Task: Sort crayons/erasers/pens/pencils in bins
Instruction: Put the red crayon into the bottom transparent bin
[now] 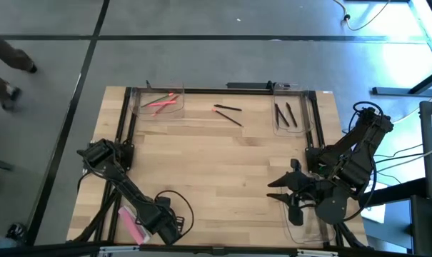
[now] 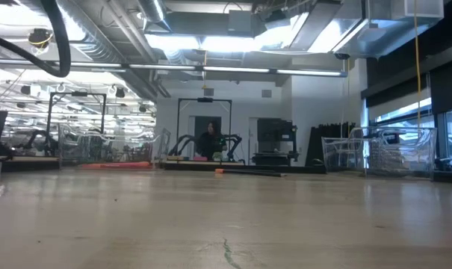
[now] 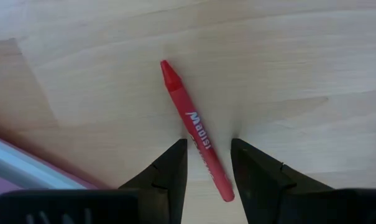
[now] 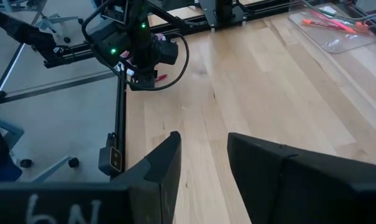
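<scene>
Crayons: one red crayon (image 3: 196,134) lies flat on the wooden surface (image 1: 223,171), right under the left gripper (image 3: 208,163). Its lower half sits between the two dark fingers (image 3: 169,174), which stand apart on either side of it, released, not pinching it; its tip points away from the gripper. In the high view this gripper (image 1: 167,227) is low at the surface's near left corner, just beside a flat pink bar (image 1: 131,224) at the left edge.

More pink-red crayons (image 1: 163,103) lie in the clear bin (image 1: 157,101) at the far left corner of the surface, with one thin greenish pencil (image 1: 156,99) crossing them. The right wrist view shows the same bin (image 4: 332,28) with its crayons (image 4: 327,23).

Two black pens (image 1: 228,113) lie loose on the surface at the far middle, between the far-left bin and the far-right bin, close together, one angled. Two more black pens (image 1: 285,113) are inside the clear bin (image 1: 293,108) at the far right corner.

Right gripper (image 1: 281,190) hovers at the near right of the surface, beside a third clear bin (image 1: 301,228) at the near right edge. Its fingers (image 4: 166,162) stand apart with nothing between them.

Low view: the surface with clear bins and a dark pen at its far side, and the room behind; a person (image 2: 208,140) sits far off in the back, details too small to tell. In the high view, a person's legs (image 1: 8,68) show on the floor left of the surface.
</scene>
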You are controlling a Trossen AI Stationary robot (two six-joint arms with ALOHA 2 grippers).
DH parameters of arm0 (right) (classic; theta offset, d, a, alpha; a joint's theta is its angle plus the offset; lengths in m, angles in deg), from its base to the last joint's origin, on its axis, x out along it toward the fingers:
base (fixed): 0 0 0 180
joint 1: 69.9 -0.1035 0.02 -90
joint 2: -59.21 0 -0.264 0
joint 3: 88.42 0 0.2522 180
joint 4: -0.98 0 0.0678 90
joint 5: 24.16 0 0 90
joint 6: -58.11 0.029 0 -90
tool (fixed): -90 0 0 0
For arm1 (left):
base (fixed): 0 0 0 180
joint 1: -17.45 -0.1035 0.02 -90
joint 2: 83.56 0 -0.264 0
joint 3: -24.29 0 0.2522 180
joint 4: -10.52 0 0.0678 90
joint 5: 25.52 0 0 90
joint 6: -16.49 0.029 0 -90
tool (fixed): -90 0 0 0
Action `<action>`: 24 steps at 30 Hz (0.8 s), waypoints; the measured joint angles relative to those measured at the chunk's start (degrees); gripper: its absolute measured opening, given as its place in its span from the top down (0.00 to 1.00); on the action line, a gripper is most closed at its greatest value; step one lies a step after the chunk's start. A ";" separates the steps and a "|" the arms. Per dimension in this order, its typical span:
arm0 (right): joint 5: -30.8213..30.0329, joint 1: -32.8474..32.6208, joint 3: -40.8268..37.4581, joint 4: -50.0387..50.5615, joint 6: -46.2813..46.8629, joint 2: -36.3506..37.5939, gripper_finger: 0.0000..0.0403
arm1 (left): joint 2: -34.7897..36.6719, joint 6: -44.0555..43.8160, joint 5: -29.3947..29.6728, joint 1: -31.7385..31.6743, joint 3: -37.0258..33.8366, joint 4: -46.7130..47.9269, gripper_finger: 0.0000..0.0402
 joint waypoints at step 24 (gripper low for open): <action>-0.01 -0.01 -0.02 0.00 0.17 0.00 0.67 | -0.07 2.72 3.65 0.67 -0.18 -0.07 0.99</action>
